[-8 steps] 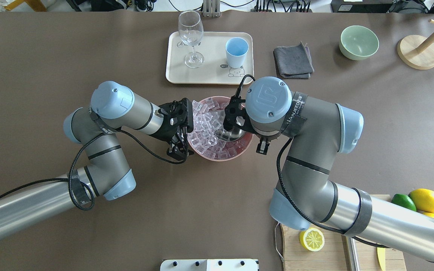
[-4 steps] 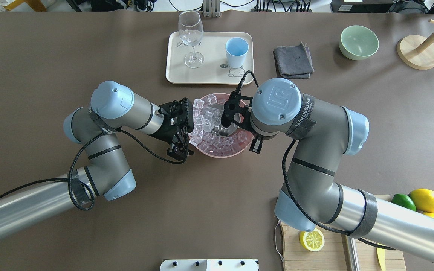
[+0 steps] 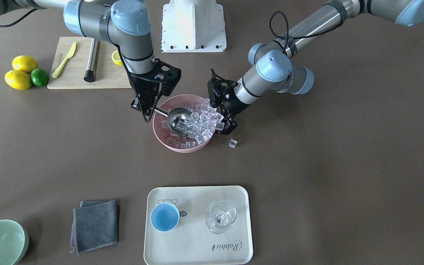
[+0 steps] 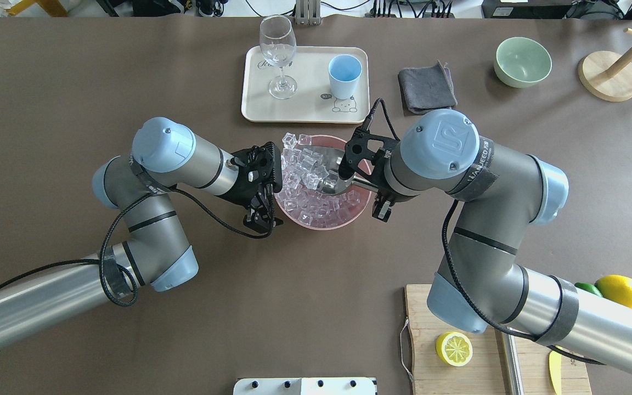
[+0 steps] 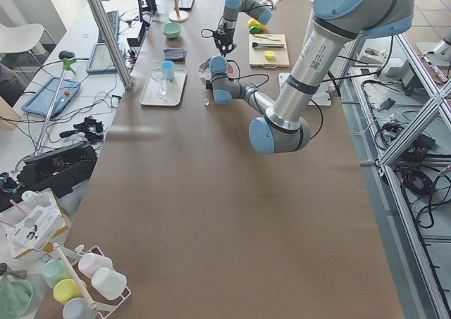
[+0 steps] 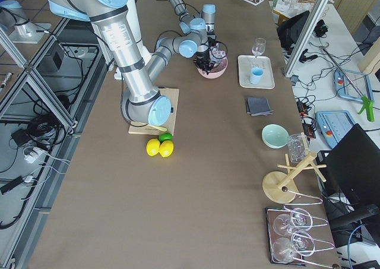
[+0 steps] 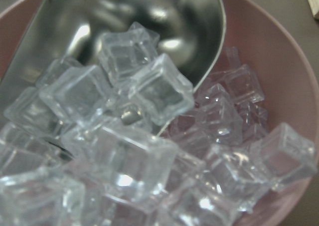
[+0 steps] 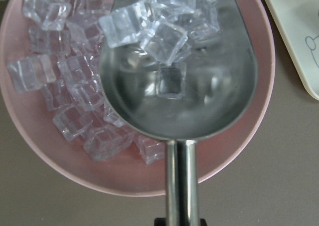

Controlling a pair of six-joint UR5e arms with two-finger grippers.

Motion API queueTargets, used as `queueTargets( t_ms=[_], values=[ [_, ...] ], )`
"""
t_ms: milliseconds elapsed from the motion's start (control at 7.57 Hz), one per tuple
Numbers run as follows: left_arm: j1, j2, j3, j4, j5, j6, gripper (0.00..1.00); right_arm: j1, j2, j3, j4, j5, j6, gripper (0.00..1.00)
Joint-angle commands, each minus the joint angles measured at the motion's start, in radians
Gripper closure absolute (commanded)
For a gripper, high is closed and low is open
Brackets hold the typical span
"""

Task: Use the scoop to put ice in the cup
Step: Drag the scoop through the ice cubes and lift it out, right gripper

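My right gripper (image 3: 146, 109) is shut on the handle of the silver scoop (image 3: 177, 118). The scoop's trough lies in the pink bowl (image 3: 168, 141) with a few cubes of ice (image 8: 149, 31) in it (image 8: 179, 96). The bowl is full of ice (image 4: 305, 170). One cube (image 3: 233, 143) lies on the table beside the bowl. My left gripper (image 3: 226, 123) is at the bowl's rim on my left side; I cannot tell whether it grips the rim. The light-blue cup (image 3: 164, 217) stands empty on the cream tray (image 3: 197, 254), beyond the bowl.
A stemmed glass (image 3: 221, 215) stands on the tray beside the cup. A grey cloth (image 3: 95, 224) and a pale-green bowl (image 3: 0, 241) lie to the tray's side. A cutting board (image 3: 76, 79) with knife, steel cylinder and lemon half is near my right arm.
My right arm has turned the scoop a little in the ice. Cubes have piled up toward the bowl's far left rim, and one has fallen out onto the table.
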Motion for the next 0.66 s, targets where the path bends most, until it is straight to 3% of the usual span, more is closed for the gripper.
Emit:
queueTargets(
  t_ms=[0,529],
  values=[
    [0.000,0.000,-0.001,-0.001,0.000,0.000,0.02,0.034,-0.045,0.022,0.090,0.040,0.038,1.00],
    [0.000,0.001,-0.001,-0.001,-0.002,0.002,0.02,0.069,-0.102,0.058,0.153,0.068,0.110,1.00]
  ],
)
